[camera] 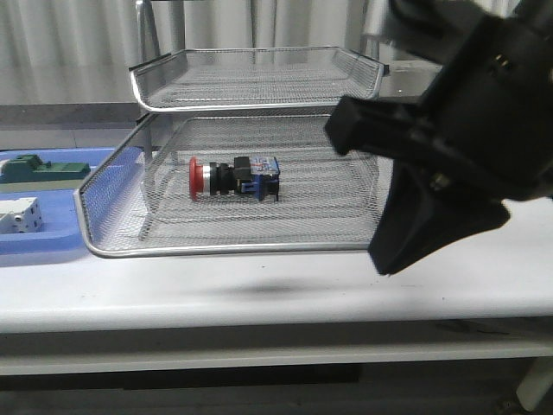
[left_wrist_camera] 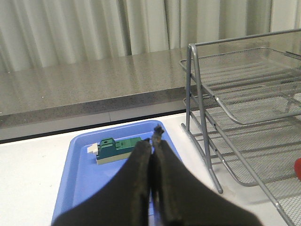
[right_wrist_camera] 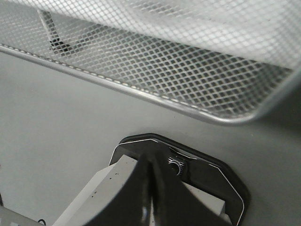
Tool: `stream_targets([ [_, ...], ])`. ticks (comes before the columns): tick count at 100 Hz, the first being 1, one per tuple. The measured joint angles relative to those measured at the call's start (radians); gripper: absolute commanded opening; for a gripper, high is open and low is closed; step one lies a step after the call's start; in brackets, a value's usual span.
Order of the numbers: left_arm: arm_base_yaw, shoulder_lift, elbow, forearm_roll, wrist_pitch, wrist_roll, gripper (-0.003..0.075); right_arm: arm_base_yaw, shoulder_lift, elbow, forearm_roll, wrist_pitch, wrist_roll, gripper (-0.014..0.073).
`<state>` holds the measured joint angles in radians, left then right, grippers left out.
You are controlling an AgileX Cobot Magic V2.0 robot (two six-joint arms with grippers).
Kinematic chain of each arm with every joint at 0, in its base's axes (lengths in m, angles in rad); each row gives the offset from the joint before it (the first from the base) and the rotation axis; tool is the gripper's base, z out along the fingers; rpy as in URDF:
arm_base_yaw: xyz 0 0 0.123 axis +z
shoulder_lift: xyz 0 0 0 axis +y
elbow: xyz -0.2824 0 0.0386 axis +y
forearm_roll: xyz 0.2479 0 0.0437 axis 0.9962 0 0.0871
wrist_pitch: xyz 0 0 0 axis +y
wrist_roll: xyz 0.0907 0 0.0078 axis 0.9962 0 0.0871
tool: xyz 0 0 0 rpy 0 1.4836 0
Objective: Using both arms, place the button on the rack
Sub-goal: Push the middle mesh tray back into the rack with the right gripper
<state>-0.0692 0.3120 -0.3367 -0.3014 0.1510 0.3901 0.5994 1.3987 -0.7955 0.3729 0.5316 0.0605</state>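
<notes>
— In the middle of the front view, what lies in the pulled-out tray?

— The button, on its side on the mesh of the rack, red head toward the left of the frame, blue-black block toward the right. Nothing grips it. The tray above it sits further back, across the upper middle of the frame.

— And the hands?

— The right hand fills the right side of the front view, dark and close to the camera, in front of the tray's right end. In its wrist view the fingers are pressed together with nothing between them, over the grey desk, with the tray's mesh across the upper part of the frame. The left hand shows only in its own wrist view, at the lower middle: clenched as well, empty.

— What is behind it?

— A blue tray on the white desk, with a green block in it. The rack's legs and tiers stand at the right of that frame; a sliver of red shows at the right edge.

— Anything else at the left of the front view?

— The same blue tray, holding the green block and a white block.
</notes>
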Motion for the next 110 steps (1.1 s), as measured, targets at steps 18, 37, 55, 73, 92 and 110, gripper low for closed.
stream_targets([
  [18,0.000,0.000,0.000,0.000,0.000,0.000,-0.0021,0.072,0.093,0.000,0.027,-0.088,0.000,-0.0060],
  [37,0.000,0.000,0.000,0.000,0.000,0.000,-0.0021,0.113,0.165,-0.017,0.048,-0.171,0.000,-0.0060],
  [55,0.000,0.000,0.000,0.000,0.000,0.000,-0.0021,0.118,0.233,-0.069,0.049,-0.197,0.000,-0.0060],
  [73,0.000,0.000,0.000,0.000,0.000,0.000,-0.0021,0.118,0.305,-0.135,0.050,-0.197,0.004,-0.0060],
  [92,0.000,0.000,0.000,0.000,0.000,0.000,-0.0021,0.119,0.371,-0.213,0.021,-0.201,0.004,-0.0060],
  [110,0.000,0.000,0.000,0.000,0.000,0.000,-0.0021,0.117,0.413,-0.275,-0.044,-0.209,0.004,-0.0060],
])
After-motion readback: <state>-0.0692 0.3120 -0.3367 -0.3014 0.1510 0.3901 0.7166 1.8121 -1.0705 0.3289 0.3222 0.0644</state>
